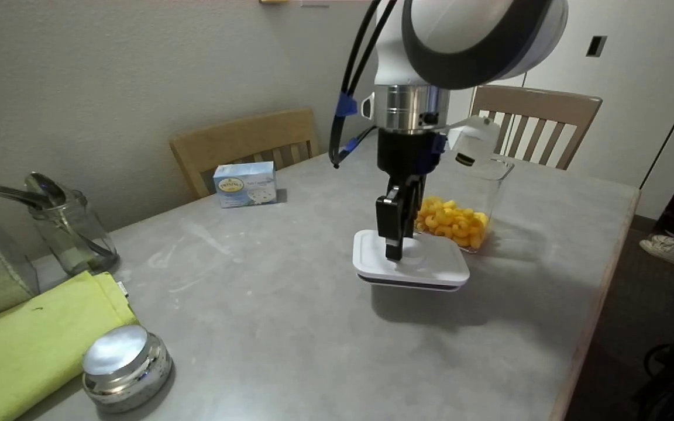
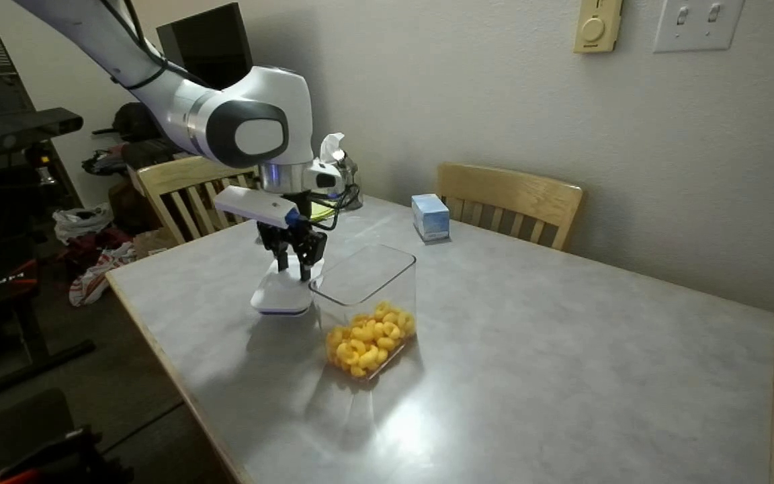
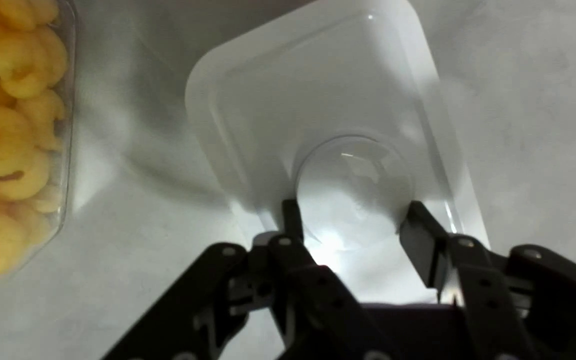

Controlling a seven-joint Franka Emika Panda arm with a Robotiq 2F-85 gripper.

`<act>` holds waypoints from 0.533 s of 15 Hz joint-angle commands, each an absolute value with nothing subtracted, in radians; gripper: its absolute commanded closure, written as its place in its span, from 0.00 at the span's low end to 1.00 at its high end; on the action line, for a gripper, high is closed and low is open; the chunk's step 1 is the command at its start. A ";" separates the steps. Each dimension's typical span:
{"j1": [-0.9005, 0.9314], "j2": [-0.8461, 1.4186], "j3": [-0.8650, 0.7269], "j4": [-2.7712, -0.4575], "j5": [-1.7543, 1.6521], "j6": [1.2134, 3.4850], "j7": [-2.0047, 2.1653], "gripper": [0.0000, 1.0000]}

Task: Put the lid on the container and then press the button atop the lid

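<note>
Wrist view: the gripper (image 3: 353, 212) is pinching the raised round button (image 3: 355, 170), its two fingers standing on opposite sides, and so is holding the lid (image 3: 313, 95) by its middle. In both exterior views the lid is hanging under the fingertips, clear of the table (image 1: 290, 327).

Judging from this, the step in hand is looking like the transfer to the container (image 2: 381, 282). Doing it well is probably calling for a lift first, since the lid seems to be hanging lower than the container's rim. The lid's edges are running askew to the container's side nearest the gripper, so a turn is likely needed before lowering level, seating every corner and letting go; the button press is waiting on that.

Outward from the gripper, just beside it and the lid, the container is standing upright on the table, holding yellow-orange pieces (image 2: 367, 339) in its lower part.
</note>
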State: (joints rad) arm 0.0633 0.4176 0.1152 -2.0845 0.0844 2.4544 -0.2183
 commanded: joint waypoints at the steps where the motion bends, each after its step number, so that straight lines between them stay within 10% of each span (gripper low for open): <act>1: 0.054 0.347 0.118 -2.107 0.070 2.433 -0.212 0.73; 8: 0.063 0.281 0.089 -2.087 0.043 2.413 -0.160 0.73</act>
State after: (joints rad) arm 0.0632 0.3247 0.1044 -2.0832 0.0796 2.4476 -0.2005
